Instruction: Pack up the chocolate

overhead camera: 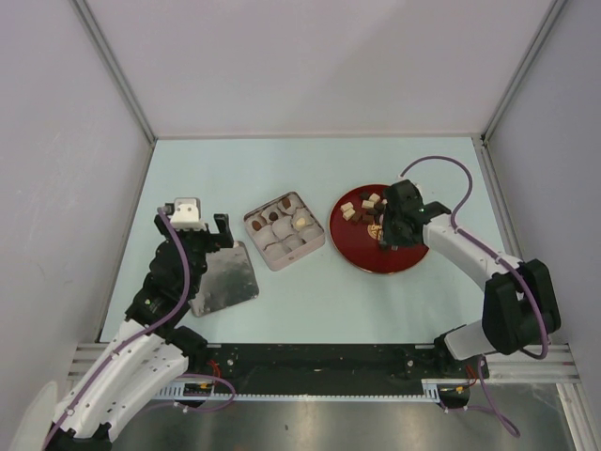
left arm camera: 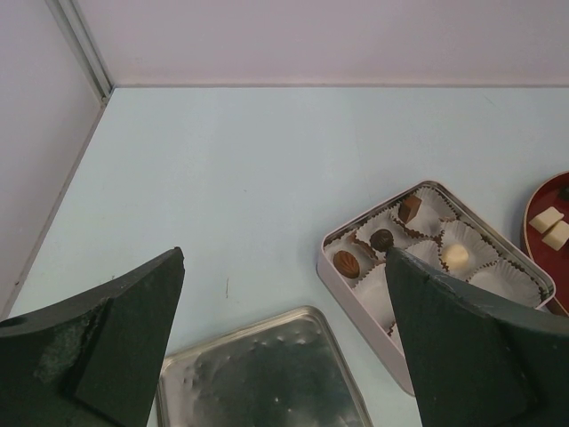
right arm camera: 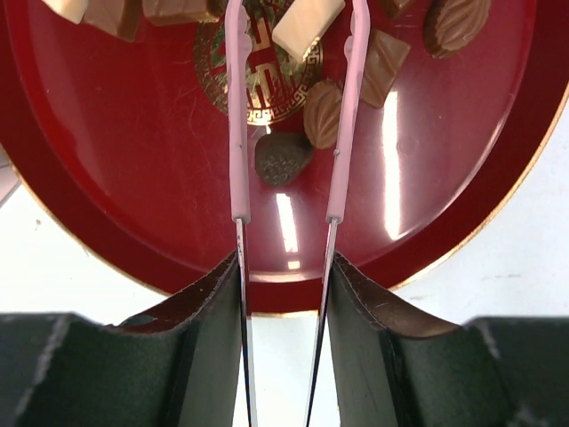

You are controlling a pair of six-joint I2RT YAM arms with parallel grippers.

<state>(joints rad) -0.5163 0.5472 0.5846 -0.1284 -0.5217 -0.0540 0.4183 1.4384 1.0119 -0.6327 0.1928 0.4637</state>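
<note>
Loose chocolate (overhead camera: 362,209) lies on the red plate (overhead camera: 357,258). My right gripper (overhead camera: 394,225) hangs over that plate, shut on pink-tipped tongs (right arm camera: 237,133). In the right wrist view the tong arms straddle a dark chunk (right arm camera: 283,157) and a cream-white piece (right arm camera: 307,22); the tong tips run out of frame, so I cannot tell if either is pinched. The square tin (overhead camera: 272,265) holds white paper cups, several with a chocolate (left arm camera: 347,264) inside. My left gripper (left arm camera: 284,258) stands wide open above the tin's lid (left arm camera: 258,374), holding nothing.
The silver lid (overhead camera: 223,279) lies flat left of the tin. The tin (left arm camera: 356,298) sits between lid and plate (left arm camera: 533,222). White walls with metal rails close in the pale blue table on three sides.
</note>
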